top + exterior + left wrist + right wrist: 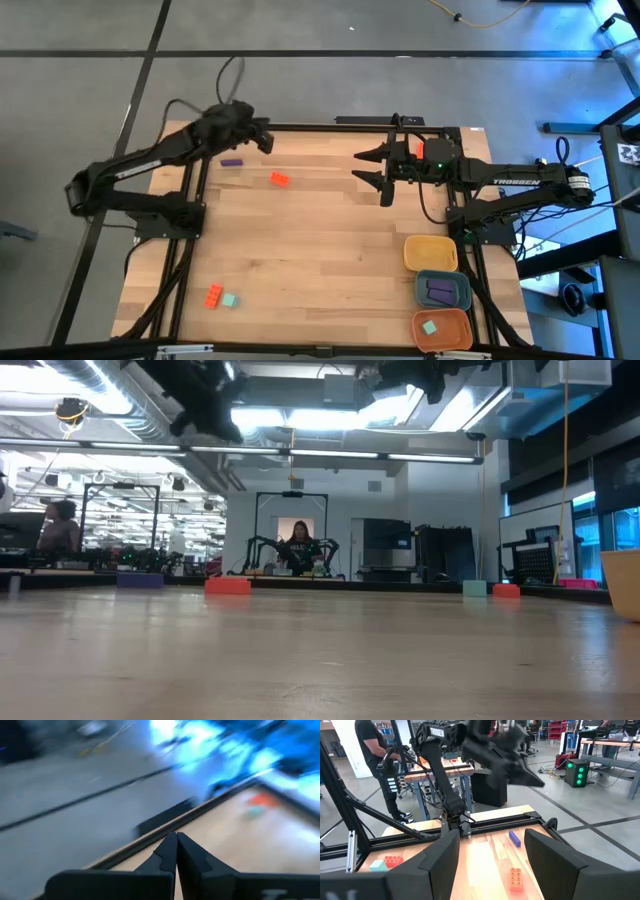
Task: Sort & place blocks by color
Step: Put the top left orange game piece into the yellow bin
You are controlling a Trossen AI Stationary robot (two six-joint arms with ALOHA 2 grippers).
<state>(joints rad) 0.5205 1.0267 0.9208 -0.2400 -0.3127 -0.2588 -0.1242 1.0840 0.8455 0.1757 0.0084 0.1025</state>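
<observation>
Wooden table (320, 250): six blocks lie loose on it, and three trays stand in a row by its near right corner.
Near-left pair: an orange-red block (213, 295) and a teal block (229, 300) lie just beside each other near the front left edge, well apart from both arms.
Trays: the yellow tray (431, 253) looks empty; the blue-grey tray (443, 290) holds a purple block (439, 291); the orange tray (442, 329) holds a teal block (430, 327). So part of the sort looks done.
Far blocks: an orange-red bar (279, 179) lies in the far middle of the table, and a purple bar (232, 161) lies beyond it to the left.
Right gripper (372, 170): raised at the far side, fingers part open with nothing between them; its wrist view looks down the table at the orange-red bar (515, 878) and purple bar (514, 838).
Left gripper (268, 142): raised over the far left edge near the purple bar, fingers pressed together and empty, as its wrist view (176, 851) shows.
Step in hand: between picks, I judge; the left arm seems headed for the orange-red bar.
Next move: open the left fingers, lower them astride the bar, close, then carry it to a tray of its own, probably the yellow one.
</observation>
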